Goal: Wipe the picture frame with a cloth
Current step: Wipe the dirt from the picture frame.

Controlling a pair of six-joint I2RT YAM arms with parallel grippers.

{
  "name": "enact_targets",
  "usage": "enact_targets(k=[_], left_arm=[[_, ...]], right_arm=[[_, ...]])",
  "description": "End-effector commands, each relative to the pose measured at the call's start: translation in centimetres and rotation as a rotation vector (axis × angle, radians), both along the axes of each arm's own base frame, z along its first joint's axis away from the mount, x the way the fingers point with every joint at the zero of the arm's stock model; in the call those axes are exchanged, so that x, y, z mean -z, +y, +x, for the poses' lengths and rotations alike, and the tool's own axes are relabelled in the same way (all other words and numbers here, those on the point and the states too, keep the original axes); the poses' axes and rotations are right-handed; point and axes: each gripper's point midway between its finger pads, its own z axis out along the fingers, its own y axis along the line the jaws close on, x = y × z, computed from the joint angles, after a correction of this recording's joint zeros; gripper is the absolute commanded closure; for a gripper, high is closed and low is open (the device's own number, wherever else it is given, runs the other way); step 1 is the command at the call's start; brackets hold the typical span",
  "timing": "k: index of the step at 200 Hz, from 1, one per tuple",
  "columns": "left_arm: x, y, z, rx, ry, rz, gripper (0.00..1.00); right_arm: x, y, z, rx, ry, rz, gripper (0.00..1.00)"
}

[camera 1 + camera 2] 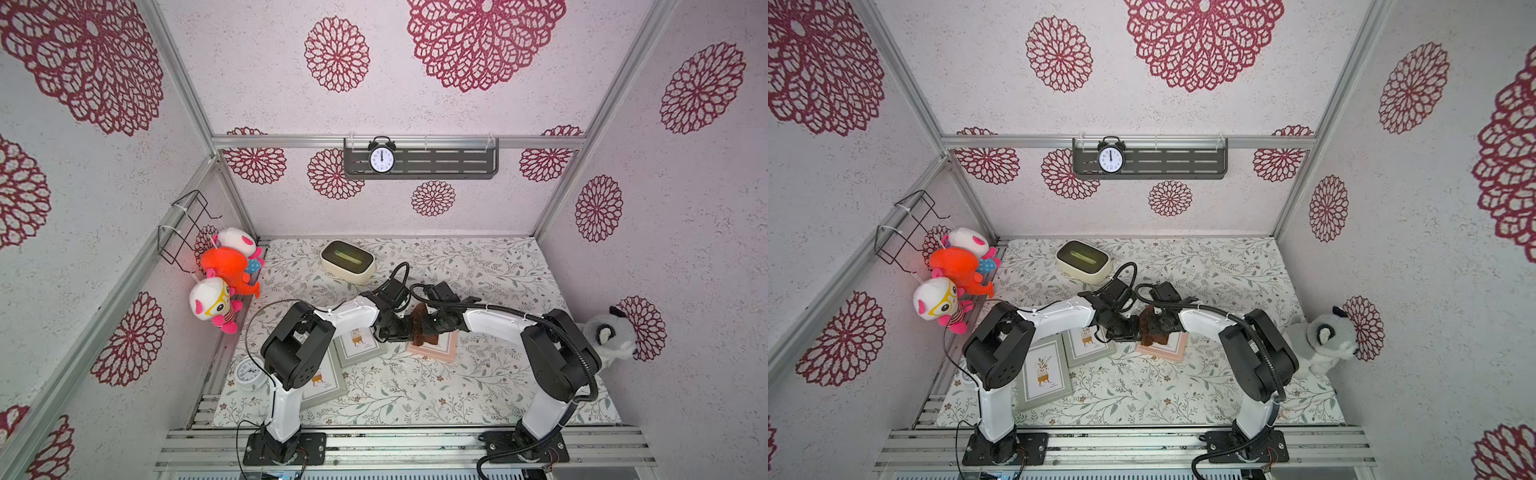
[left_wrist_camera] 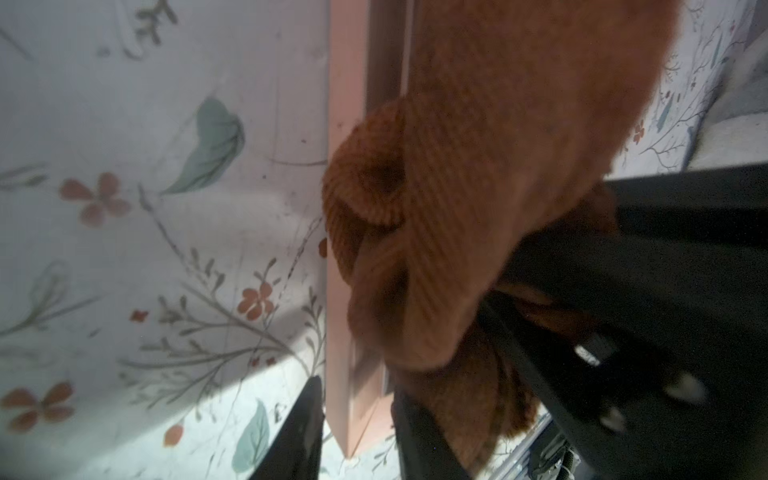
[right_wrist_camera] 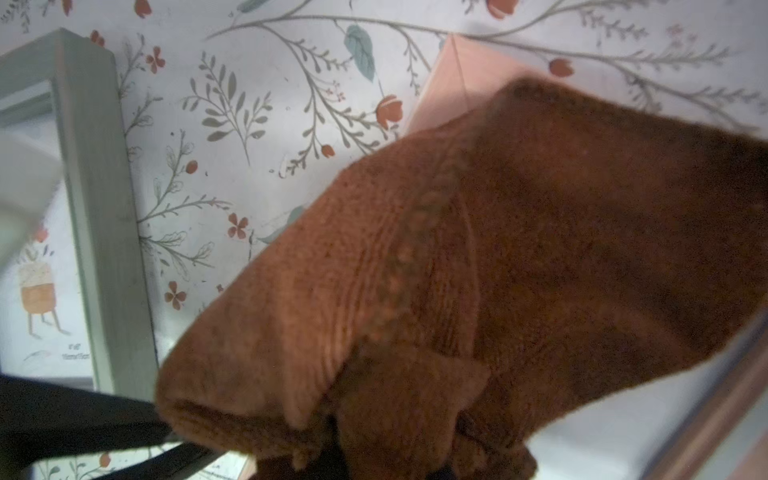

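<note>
Centrally in both top views, the right jaws are clamped tight on the bunched rust-brown cloth [image 1: 419, 322], which drapes onto the pink picture frame [image 1: 441, 352] on the desk [image 1: 498, 374], while the left jaws stand part-open astride that frame's edge, grip unclear.

Robot lab cell dressed up as a home room, not a real house. Giveaways: aluminium extrusion frame [image 1: 291, 142] at every corner, wallpaper [image 1: 249, 62] on flat panels, both arm bases [image 1: 284, 449] bolted to slotted rails [image 1: 415, 446] at the front edge. Domestic props only: floral table cover [image 1: 478, 382], alarm clock [image 1: 382, 159] on a wall shelf [image 1: 457, 162], plush toys [image 1: 226, 266] by a wire basket [image 1: 187, 226], picture frames [image 1: 442, 353].
</note>
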Motion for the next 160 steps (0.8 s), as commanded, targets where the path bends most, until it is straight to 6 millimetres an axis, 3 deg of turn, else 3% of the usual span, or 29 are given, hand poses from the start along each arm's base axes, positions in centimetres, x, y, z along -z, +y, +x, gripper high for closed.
enact_targets(k=[1, 73, 99, 122, 160], left_arm=[[1.7, 0.0, -1.0, 0.033, 0.034, 0.061, 0.7], [2.9, 1.0, -2.1, 0.039, 0.069, 0.121, 0.73], [2.9, 1.1, -2.0, 0.031, 0.063, 0.13, 0.73], [2.9, 1.3, -1.8, 0.022, 0.059, 0.136, 0.74], [2.6, 1.3, -1.5, 0.008, 0.051, 0.131, 0.74]], right_arm=[[-0.1, -0.2, 1.0, -0.01, -0.027, -0.019, 1.0], [0.0, -1.9, 4.9, 0.048, -0.071, -0.042, 1.0], [0.0, -1.3, 5.2, 0.039, -0.069, -0.008, 1.0], [0.0, 0.2, 3.2, -0.009, -0.037, 0.041, 1.0], [0.6, 2.4, -2.5, -0.101, 0.052, 0.097, 1.0]])
